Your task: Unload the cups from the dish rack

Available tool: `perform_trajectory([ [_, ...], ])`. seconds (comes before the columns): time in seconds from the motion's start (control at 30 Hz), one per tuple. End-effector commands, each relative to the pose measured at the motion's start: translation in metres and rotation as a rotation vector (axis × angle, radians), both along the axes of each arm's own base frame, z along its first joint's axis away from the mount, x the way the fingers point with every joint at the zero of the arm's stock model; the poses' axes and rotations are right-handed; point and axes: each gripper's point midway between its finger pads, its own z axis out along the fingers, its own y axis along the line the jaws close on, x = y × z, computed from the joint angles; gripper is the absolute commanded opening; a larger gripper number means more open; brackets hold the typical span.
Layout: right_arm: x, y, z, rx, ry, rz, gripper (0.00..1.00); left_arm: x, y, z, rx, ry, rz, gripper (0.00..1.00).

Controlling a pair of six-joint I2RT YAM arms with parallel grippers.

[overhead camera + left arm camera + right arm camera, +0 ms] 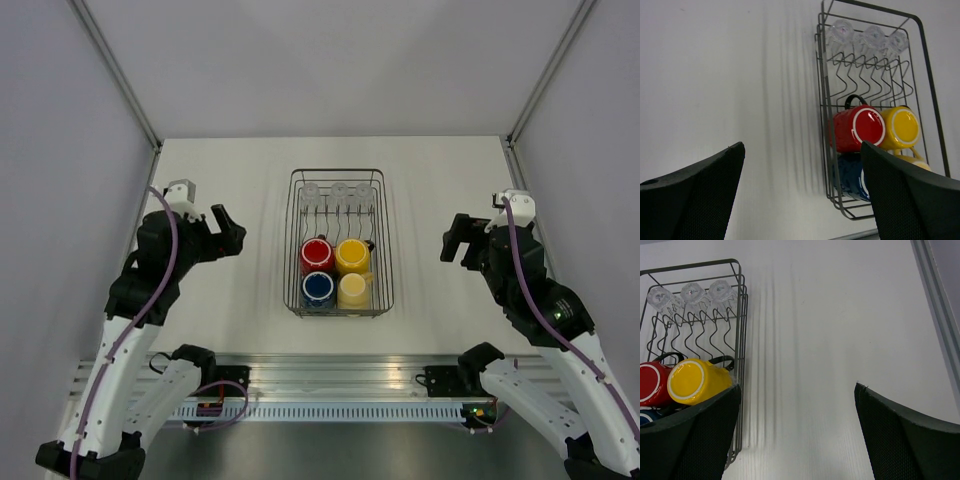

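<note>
The dark wire dish rack (292,240) stands mid-table. In its near half sit a red mug (317,251), a yellow mug (351,255), a dark blue mug (318,288) and a pale cream mug (353,291), all upside down. Three clear glass tumblers (340,191) line its far end. My left gripper (228,230) is open and empty, left of the rack. My right gripper (457,240) is open and empty, right of it. The left wrist view shows the rack (824,125), red mug (857,129) and yellow mug (902,127). The right wrist view shows the rack (743,340) and yellow mug (696,381).
The white table (230,180) lies bare on both sides of the rack. A metal rail (340,375) runs along the near edge. Grey walls and corner posts (120,70) enclose the table.
</note>
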Motion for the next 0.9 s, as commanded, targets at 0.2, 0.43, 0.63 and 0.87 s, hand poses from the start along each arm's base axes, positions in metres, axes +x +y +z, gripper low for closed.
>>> perform_trajectory([
  [0.2, -0.003, 0.008, 0.006, 0.025, -0.020, 0.050, 0.98, 0.021, -0.100, 0.010, -0.049, 0.077, -0.249, 1.00],
  [0.43, -0.010, 0.006, 0.010, 0.026, -0.029, 0.066, 0.98, 0.040, -0.141, -0.020, 0.134, 0.135, -0.306, 1.00],
  [0.63, -0.014, 0.006, 0.013, 0.034, -0.041, 0.077, 0.98, 0.043, -0.172, -0.057, 0.235, 0.205, -0.405, 1.00],
  [0.87, -0.012, 0.011, 0.008, 0.040, -0.030, 0.093, 0.98, 0.048, -0.192, -0.092, 0.339, 0.234, -0.518, 1.00],
])
